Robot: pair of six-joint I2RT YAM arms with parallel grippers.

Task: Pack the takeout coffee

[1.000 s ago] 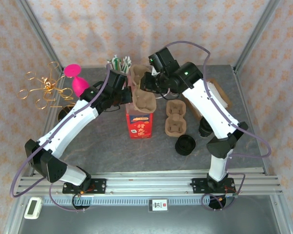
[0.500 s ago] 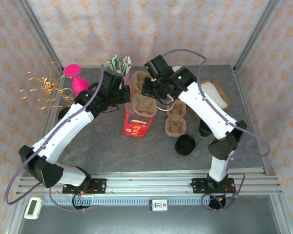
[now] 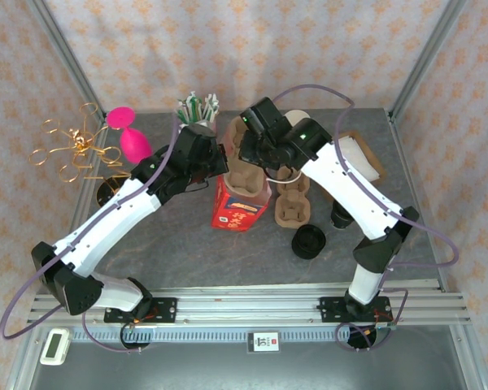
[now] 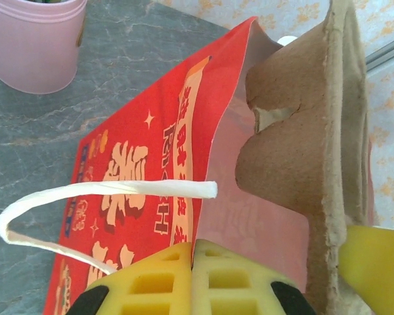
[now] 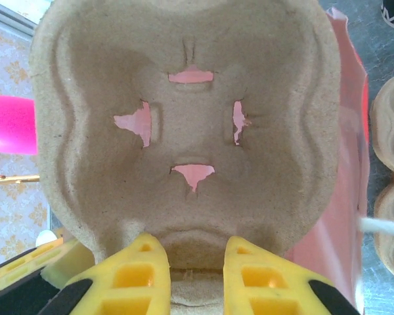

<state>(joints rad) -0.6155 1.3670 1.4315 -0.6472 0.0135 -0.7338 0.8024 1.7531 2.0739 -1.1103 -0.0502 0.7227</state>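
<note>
Cardboard cup tray sits pinched in the right claw, left claw clamped on the red bag rim.

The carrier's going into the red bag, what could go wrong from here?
1. The cup carrier in the right gripper looks nearly as wide as the red bag mouth; it could snag the rim and crumple or tear the paper.
2. The left gripper pinches just one bag wall; a downward push might pull it free or tip the bag.
3. The loose white handle could get trapped under the carrier.
</note>
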